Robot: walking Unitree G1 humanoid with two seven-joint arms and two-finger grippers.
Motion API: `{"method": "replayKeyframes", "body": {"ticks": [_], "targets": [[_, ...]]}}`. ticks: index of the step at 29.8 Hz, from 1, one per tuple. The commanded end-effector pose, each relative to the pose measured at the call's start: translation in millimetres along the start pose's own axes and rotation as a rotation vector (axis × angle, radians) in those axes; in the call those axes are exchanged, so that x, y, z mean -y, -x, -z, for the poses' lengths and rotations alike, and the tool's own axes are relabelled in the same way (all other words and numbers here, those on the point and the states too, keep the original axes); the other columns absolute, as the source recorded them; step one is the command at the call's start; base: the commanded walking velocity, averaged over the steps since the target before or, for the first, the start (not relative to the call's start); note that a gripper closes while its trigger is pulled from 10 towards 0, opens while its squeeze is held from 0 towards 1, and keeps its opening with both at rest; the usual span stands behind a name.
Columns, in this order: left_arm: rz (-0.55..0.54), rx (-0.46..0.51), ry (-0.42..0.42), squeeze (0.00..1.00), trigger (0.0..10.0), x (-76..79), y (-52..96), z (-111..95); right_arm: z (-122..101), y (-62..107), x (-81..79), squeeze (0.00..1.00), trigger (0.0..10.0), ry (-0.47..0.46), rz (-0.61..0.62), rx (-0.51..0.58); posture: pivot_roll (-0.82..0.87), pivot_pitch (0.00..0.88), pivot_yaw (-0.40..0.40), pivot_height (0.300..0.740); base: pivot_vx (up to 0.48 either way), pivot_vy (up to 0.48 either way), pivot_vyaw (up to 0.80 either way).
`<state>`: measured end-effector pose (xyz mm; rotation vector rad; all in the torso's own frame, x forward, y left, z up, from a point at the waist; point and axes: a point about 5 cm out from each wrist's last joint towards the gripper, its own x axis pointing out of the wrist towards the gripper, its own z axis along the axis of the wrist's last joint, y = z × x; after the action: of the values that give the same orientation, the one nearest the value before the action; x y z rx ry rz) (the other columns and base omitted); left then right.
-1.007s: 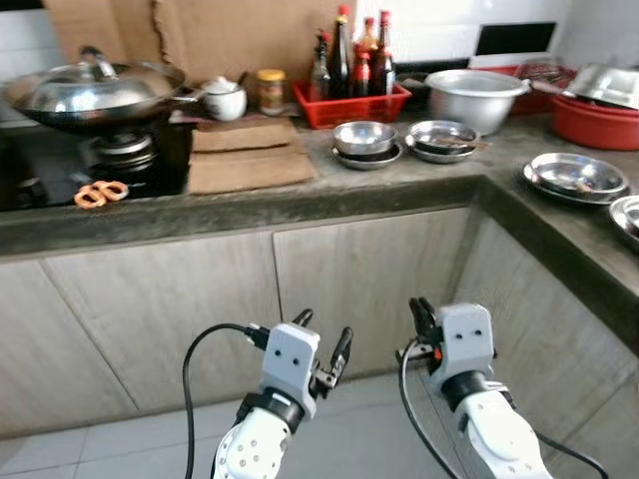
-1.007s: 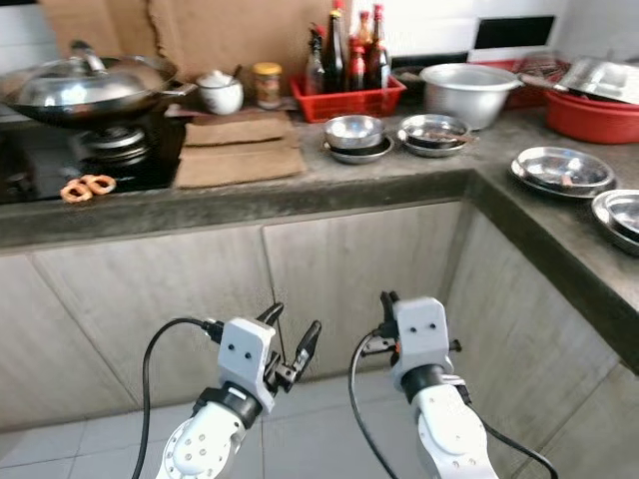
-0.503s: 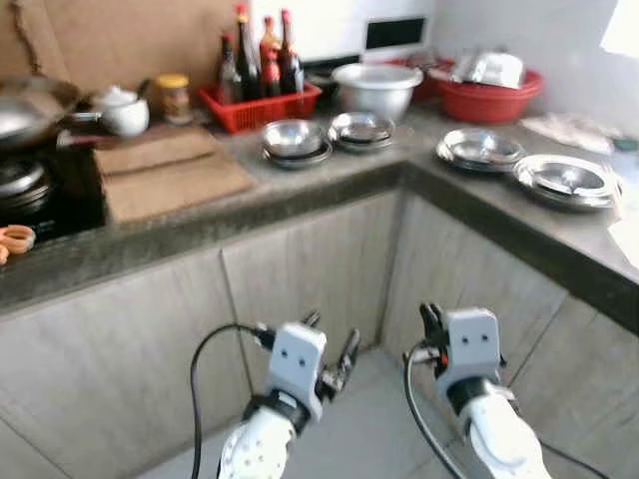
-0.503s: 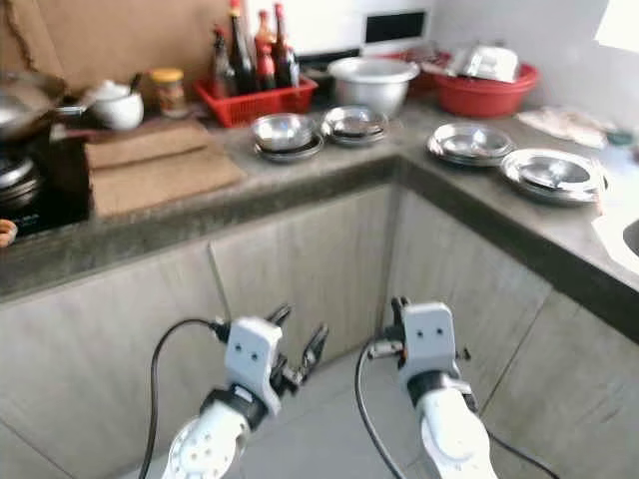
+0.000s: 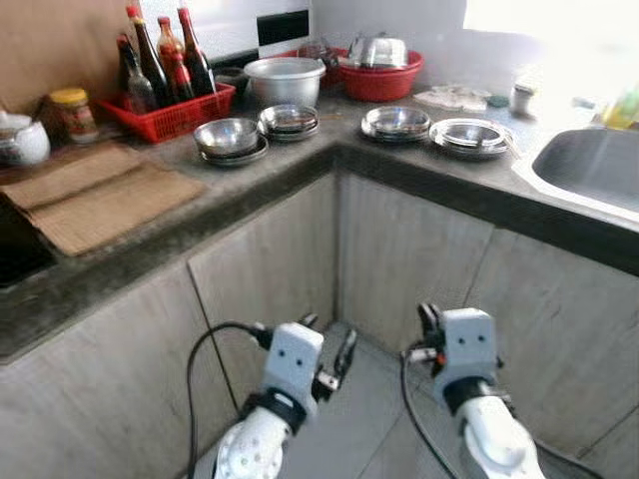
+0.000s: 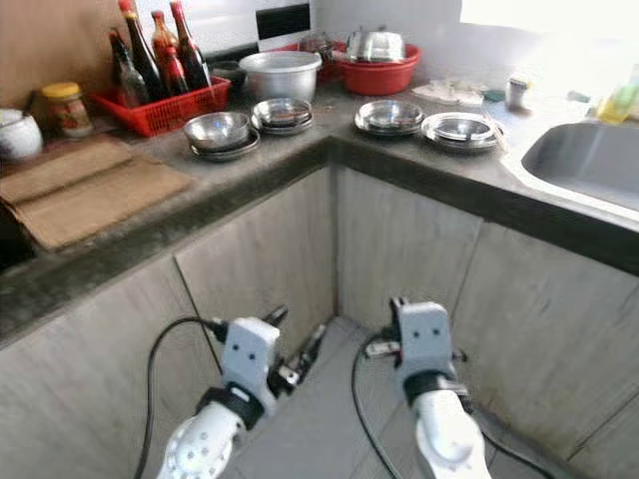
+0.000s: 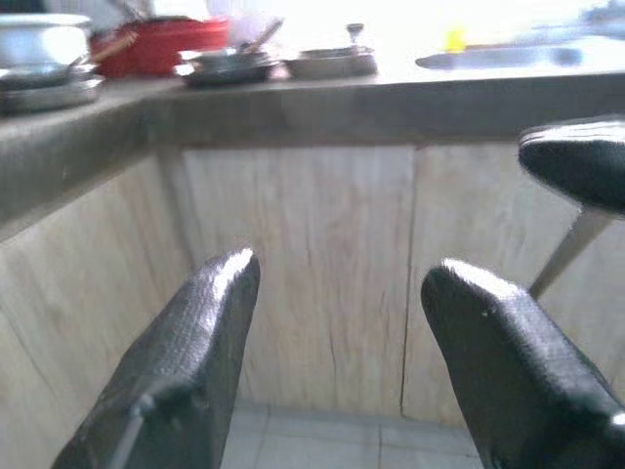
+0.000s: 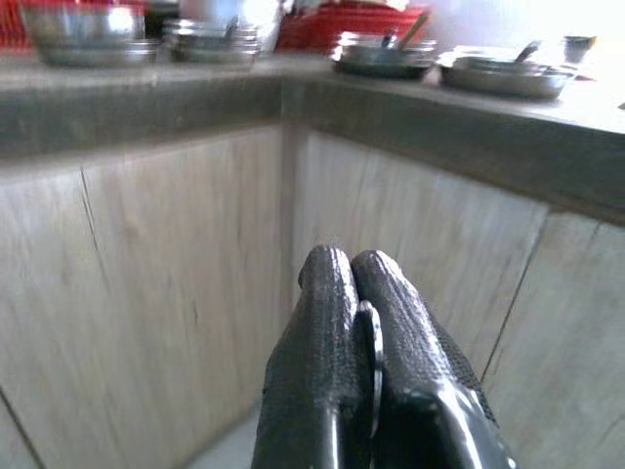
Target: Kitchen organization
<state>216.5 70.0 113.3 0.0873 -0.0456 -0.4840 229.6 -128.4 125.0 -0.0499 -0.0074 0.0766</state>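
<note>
Grippers hang low before the wood-grain cabinet doors (image 5: 399, 259) in the head views: left gripper (image 5: 329, 349) with fingers spread, right gripper (image 5: 427, 321) beside it, both well below the grey stone table (image 5: 300, 175). Up there sit stacked steel bowls (image 5: 230, 140), steel plates (image 5: 469, 135), a red basket (image 5: 175, 112) of sauce bottles, a red basin (image 5: 379, 78) holding a metal pot, woven mats (image 5: 90, 195) and a sink (image 5: 589, 165).

Left wrist view: textured black fingers (image 7: 186, 362) apart, holding nothing.

Right wrist view: fingers (image 8: 327, 362) pressed together, empty.
</note>
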Motion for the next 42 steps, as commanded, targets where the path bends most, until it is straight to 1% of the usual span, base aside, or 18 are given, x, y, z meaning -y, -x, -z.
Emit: {"method": "replayKeyframes", "body": {"ticks": [1, 9, 16, 19, 22, 27, 30, 33, 34, 36, 37, 39, 42], "targets": [[0.006, -0.006, -0.015, 0.00, 10.0, 0.1, -1.0, 0.0, -5.8, -0.7, -1.2, 0.00, 10.0, 0.001, 0.001, 0.022, 0.08, 0.000, -0.001, 0.740, 0.000, 0.000, -0.80], [0.017, -0.012, -0.026, 0.00, 10.0, 1.4, -1.4, 0.5, -7.4, -1.6, -2.1, 0.00, 10.0, 0.004, 0.005, 0.025, 0.07, 0.000, 0.002, 0.740, 0.000, -0.395, -0.80], [0.016, -0.016, -0.019, 0.00, 10.0, 0.7, -1.4, 1.2, -7.7, -1.9, -2.6, 0.00, 10.0, 0.006, 0.009, 0.025, 0.07, 0.000, 0.005, 0.740, 0.070, -0.421, -0.80], [-0.007, -0.022, 0.002, 0.00, 10.0, -1.6, -1.9, 1.9, -8.1, -2.7, -2.8, 0.00, 10.0, 0.008, 0.006, 0.026, 0.07, 0.000, 0.002, 0.740, 0.000, 0.000, -0.80], [-0.017, -0.030, 0.005, 0.00, 10.0, -2.6, -2.0, 2.6, -9.0, -3.6, -3.1, 0.00, 10.0, 0.013, 0.000, 0.031, 0.07, 0.000, 0.004, 0.740, 0.000, 0.000, -0.80], [-0.029, -0.018, 0.018, 0.00, 10.0, -3.6, -2.4, 1.3, -12.2, -6.3, -2.2, 0.00, 10.0, 0.023, -0.001, 0.049, 0.08, 0.000, -0.002, 0.740, 0.000, 0.000, 0.00], [-0.033, -0.012, 0.021, 0.00, 10.0, -4.8, -2.9, 0.1, -15.3, -8.1, -0.5, 0.00, 10.0, 0.026, 0.003, 0.060, 0.07, 0.000, -0.002, 0.740, 0.294, 0.000, 0.00], [-0.038, -0.003, 0.020, 0.00, 10.0, -5.8, -4.7, -2.2, -26.8, -14.2, 4.4, 0.00, 10.0, 0.039, 0.018, 0.109, 0.07, 0.000, -0.004, 0.740, 0.350, 0.000, 0.00], [-0.038, -0.003, 0.020, 0.00, 10.0, -5.8, -4.7, -2.2, -26.8, -14.2, 4.4, 0.00, 10.0, 0.039, 0.018, 0.109, 0.07, 0.000, -0.004, 0.740, 0.364, 0.000, 0.00], [-0.042, 0.011, 0.019, 0.00, 10.0, -7.6, -7.1, -5.1, -40.8, -20.7, 9.9, 0.00, 10.0, 0.039, 0.033, 0.164, 0.07, 0.000, -0.004, 0.740, 0.480, 0.000, 0.00], [-0.042, 0.011, 0.019, 0.00, 10.0, -7.6, -7.1, -5.1, -40.8, -20.7, 9.9, 0.00, 10.0, 0.039, 0.033, 0.164, 0.07, 0.000, -0.004, 0.740, 0.480, 0.000, 0.00], [-0.042, 0.022, 0.016, 0.00, 10.0, -8.8, -9.2, -7.9, -57.5, -26.9, 15.3, 0.00, 10.0, 0.041, 0.051, 0.223, 0.07, 0.000, -0.004, 0.740, 0.480, 0.000, 0.00], [-0.038, 0.024, 0.008, 0.00, 10.0, -8.8, -9.2, -7.7, -68.3, -30.4, 18.2, 0.00, 10.0, 0.053, 0.059, 0.268, 0.07, 0.000, -0.004, 0.740, 0.480, 0.000, 0.00]]}}
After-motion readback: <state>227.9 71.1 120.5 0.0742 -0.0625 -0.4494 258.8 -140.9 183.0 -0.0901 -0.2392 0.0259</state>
